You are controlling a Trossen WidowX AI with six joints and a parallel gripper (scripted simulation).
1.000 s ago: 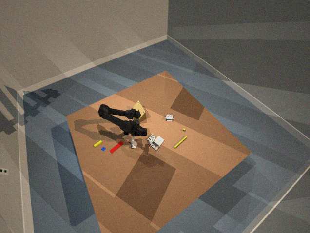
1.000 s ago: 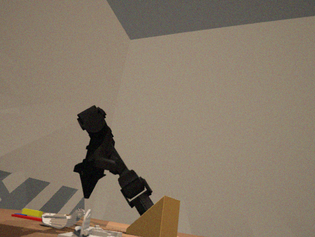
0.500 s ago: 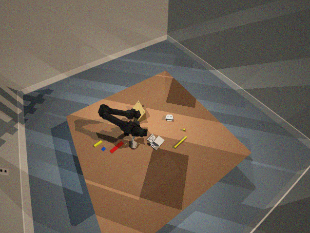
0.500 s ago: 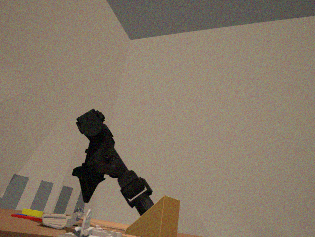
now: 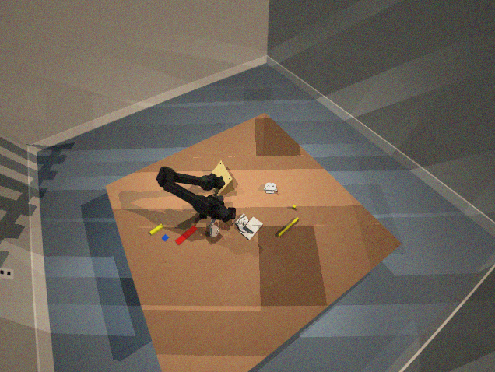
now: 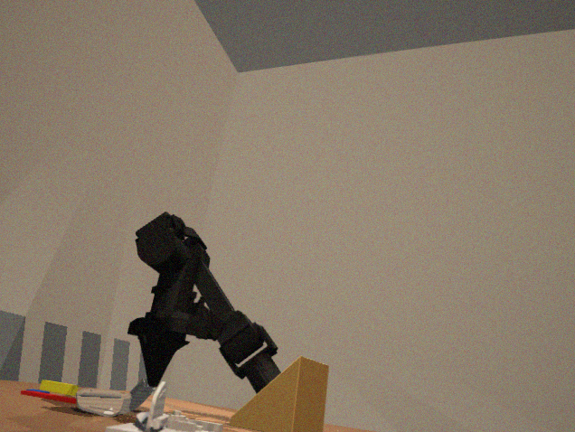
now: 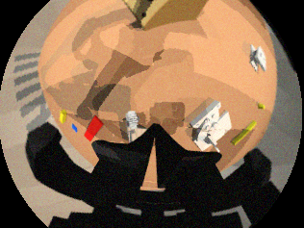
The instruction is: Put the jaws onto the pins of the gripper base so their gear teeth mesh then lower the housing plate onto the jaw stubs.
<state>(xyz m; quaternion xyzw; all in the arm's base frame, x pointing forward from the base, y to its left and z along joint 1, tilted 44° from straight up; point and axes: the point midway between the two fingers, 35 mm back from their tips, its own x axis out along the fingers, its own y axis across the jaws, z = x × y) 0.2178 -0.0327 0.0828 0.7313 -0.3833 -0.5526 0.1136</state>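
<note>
My gripper (image 6: pixel 155 381) (image 7: pixel 156 125) is shut, with its fingertips together and nothing seen between them. It points down just above the table, between the loose jaw and the gripper base. One pale grey jaw (image 5: pixel 213 230) (image 6: pixel 103 403) (image 7: pixel 132 119) lies loose on the table. The white gripper base (image 5: pixel 254 224) (image 7: pixel 222 125) lies to its right in the top view, with a jaw-like part (image 6: pixel 159 403) standing up on it. Whether gear teeth mesh there cannot be told. A small white part (image 5: pixel 270 187) (image 7: pixel 258 58), probably the housing plate, lies apart farther back.
A tan wedge block (image 5: pixel 222 176) (image 6: pixel 308 394) (image 7: pixel 175 13) stands beside the arm's base. A red bar (image 5: pixel 186 235) (image 7: pixel 93 128), a blue piece (image 5: pixel 165 237) and a short yellow bar (image 5: pixel 156 229) lie left. A long yellow bar (image 5: pixel 288 226) and a small yellow cube (image 5: pixel 293 206) lie right.
</note>
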